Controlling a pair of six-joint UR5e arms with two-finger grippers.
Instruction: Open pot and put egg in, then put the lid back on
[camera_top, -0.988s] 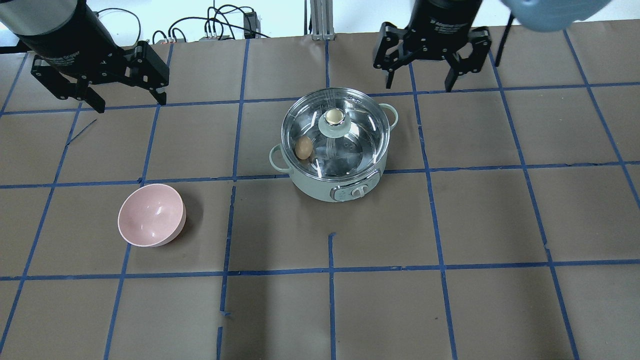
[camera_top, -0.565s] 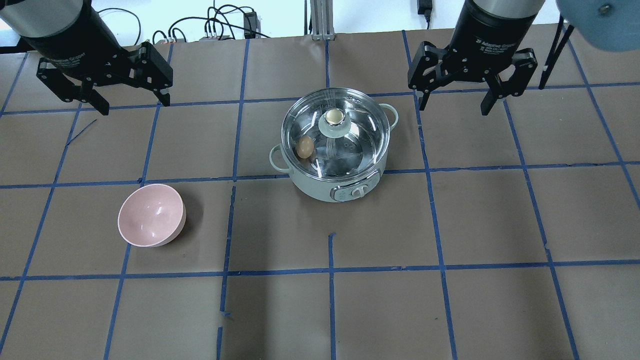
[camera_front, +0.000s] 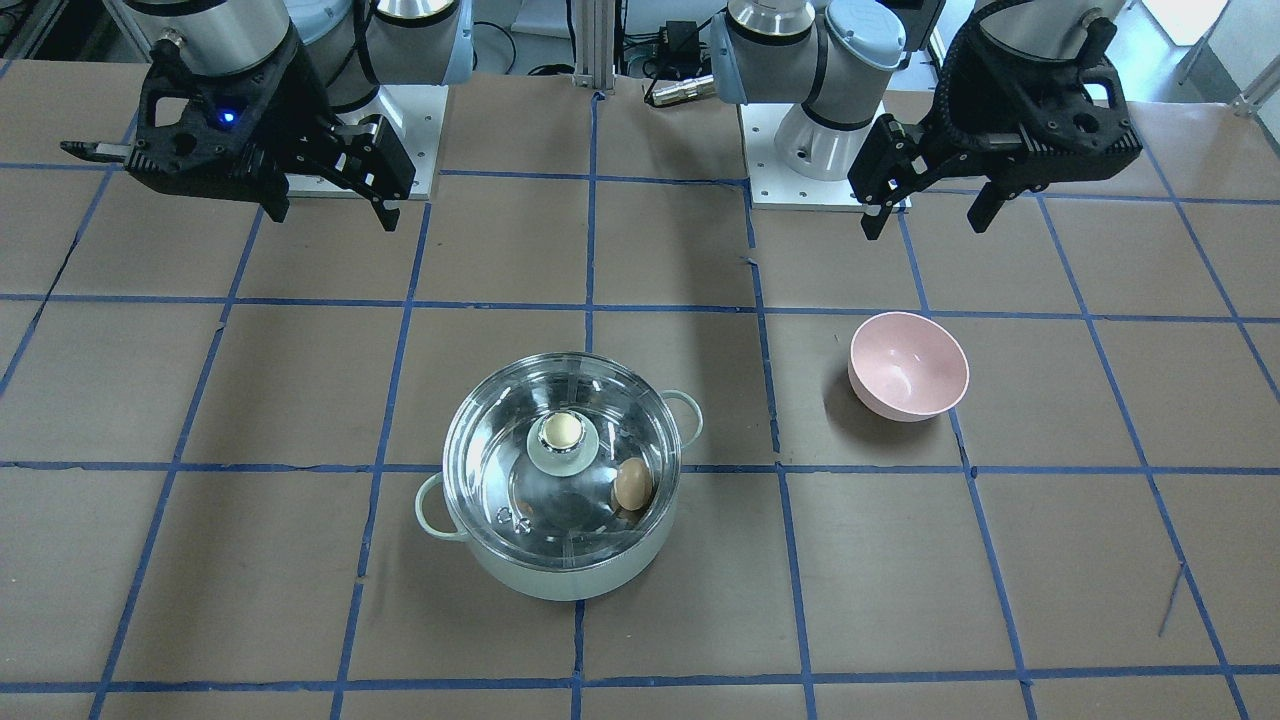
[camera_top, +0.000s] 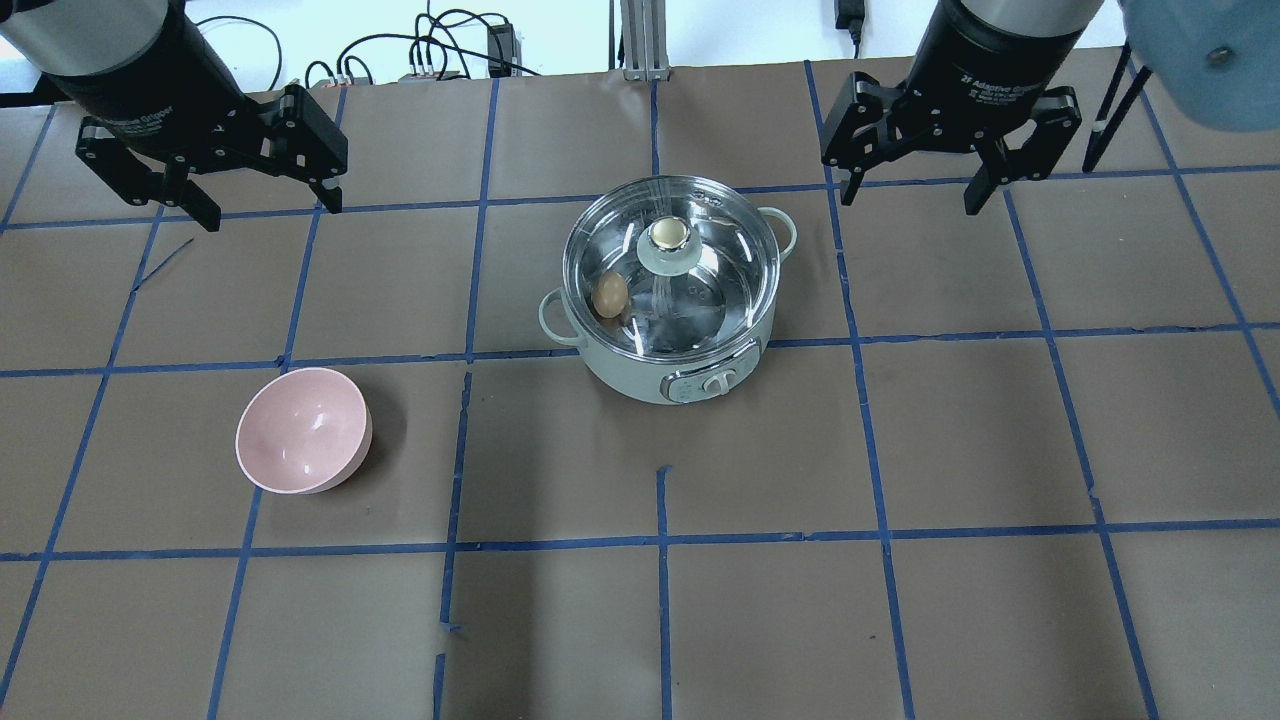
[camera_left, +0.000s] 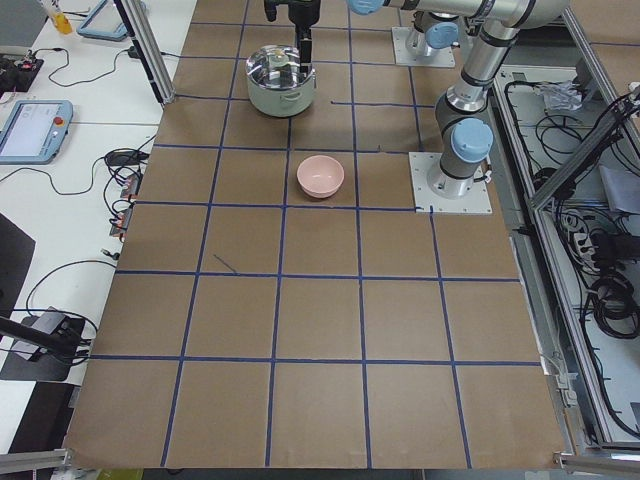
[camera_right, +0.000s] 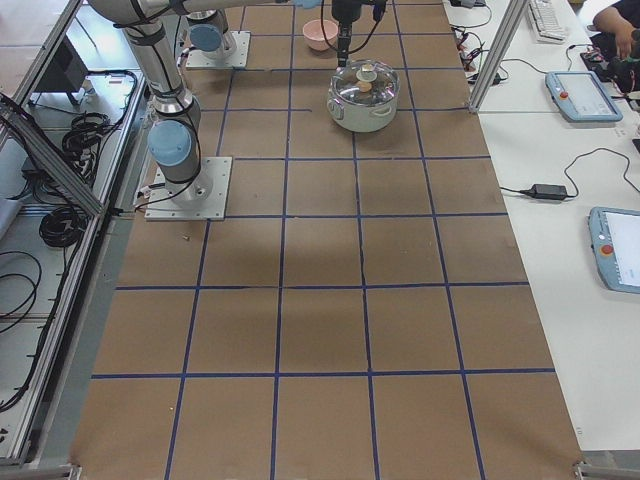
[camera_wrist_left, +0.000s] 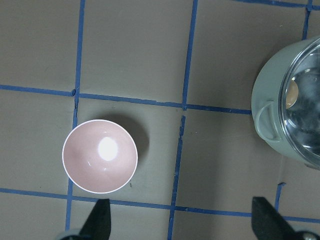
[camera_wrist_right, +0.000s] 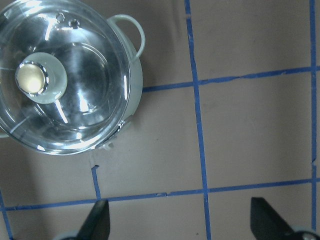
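Observation:
The mint-green pot (camera_top: 640, 385) stands mid-table with the clear glass lid (camera_top: 720, 270) on it, cream knob (camera_top: 668, 236) at the centre. The tan egg (camera_top: 609, 295) lies inside, seen through the glass at the pot's left side; it also shows in the front view (camera_front: 631, 484). My left gripper (camera_top: 265, 205) is open and empty, raised at the far left. My right gripper (camera_top: 912, 193) is open and empty, raised to the right of the pot. The right wrist view shows the pot (camera_wrist_right: 131, 90) and lid knob (camera_wrist_right: 33, 78) from above.
A pink bowl (camera_top: 303, 430) stands empty at the near left of the pot; it also shows in the front view (camera_front: 908, 365) and the left wrist view (camera_wrist_left: 99, 156). Brown paper with blue tape lines covers the table. Cables lie past the far edge.
My right gripper has moved right, away from above the pot, and lifted slightly. The left gripper has not moved. Pot, lid, egg and bowl have not moved.

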